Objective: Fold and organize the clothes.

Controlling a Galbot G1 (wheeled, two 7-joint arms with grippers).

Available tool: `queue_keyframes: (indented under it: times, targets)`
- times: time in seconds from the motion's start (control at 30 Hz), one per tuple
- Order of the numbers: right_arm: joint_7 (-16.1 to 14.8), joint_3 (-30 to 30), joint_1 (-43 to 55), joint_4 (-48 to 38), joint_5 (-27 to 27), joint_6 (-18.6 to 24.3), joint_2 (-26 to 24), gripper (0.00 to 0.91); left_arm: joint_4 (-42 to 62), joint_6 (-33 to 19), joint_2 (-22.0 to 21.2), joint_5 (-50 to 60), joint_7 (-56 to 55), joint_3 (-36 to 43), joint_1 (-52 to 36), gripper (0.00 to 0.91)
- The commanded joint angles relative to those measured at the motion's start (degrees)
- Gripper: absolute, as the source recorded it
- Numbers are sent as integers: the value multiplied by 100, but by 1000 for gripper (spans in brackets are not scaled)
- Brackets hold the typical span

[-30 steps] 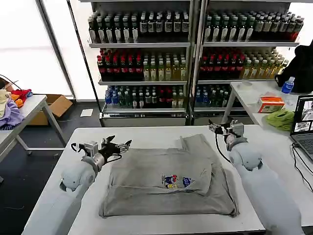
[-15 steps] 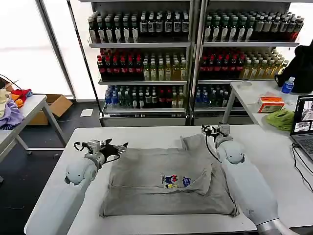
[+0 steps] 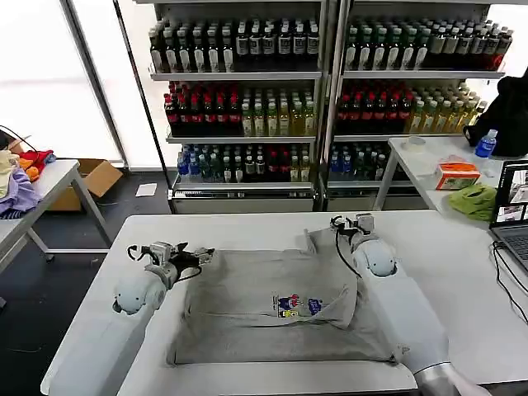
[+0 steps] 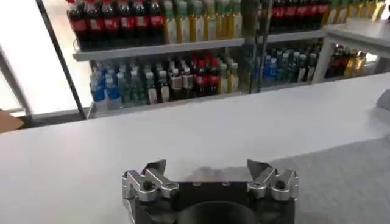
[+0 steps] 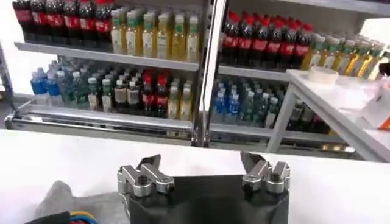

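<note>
Closing inward, both spread-jawed grippers, left gripper (image 3: 198, 255) and right gripper (image 3: 340, 223), reach the shirt (image 3: 272, 305).

A light grey shirt (image 3: 280, 309) with a small multicoloured chest print lies partly folded on the table.

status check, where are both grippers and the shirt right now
Left gripper open at shirt's far-left corner. Right gripper open over the far-right edge. Grey shirt partly folded, flat on the white table. Nothing in the way.

Bottle shelves (image 3: 318, 91) behind white table (image 3: 247, 224)
</note>
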Motion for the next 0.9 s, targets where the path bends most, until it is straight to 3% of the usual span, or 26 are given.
queue_keyframes:
  times: [0.03, 0.7, 0.73, 0.77, 0.8, 0.87, 0.9]
  targets:
    - [6, -6, 1, -327, -48, 51, 136, 907, 130, 5, -47, 41, 0, 20, -4, 907]
    - [-4, -30, -66, -402, -67, 71, 211, 907, 245, 3, -48, 63, -2, 52, -53, 907]
    - [1, -28, -88, -398, -66, 66, 225, 907, 246, 4, -48, 78, -1, 57, -42, 877]
    - [6, -22, -115, -386, -68, 63, 240, 907, 237, 4, -48, 93, 0, 61, -18, 715]
    - [7, -14, -128, -375, -68, 61, 246, 907, 233, 3, -50, 98, 0, 62, -10, 433]
    - [16, 22, -203, -320, -58, 52, 265, 856, 209, 3, -59, 124, 8, 63, 34, 141]
    - [19, 33, -228, -302, -58, 54, 270, 776, 206, 2, -61, 127, 8, 63, 41, 10]
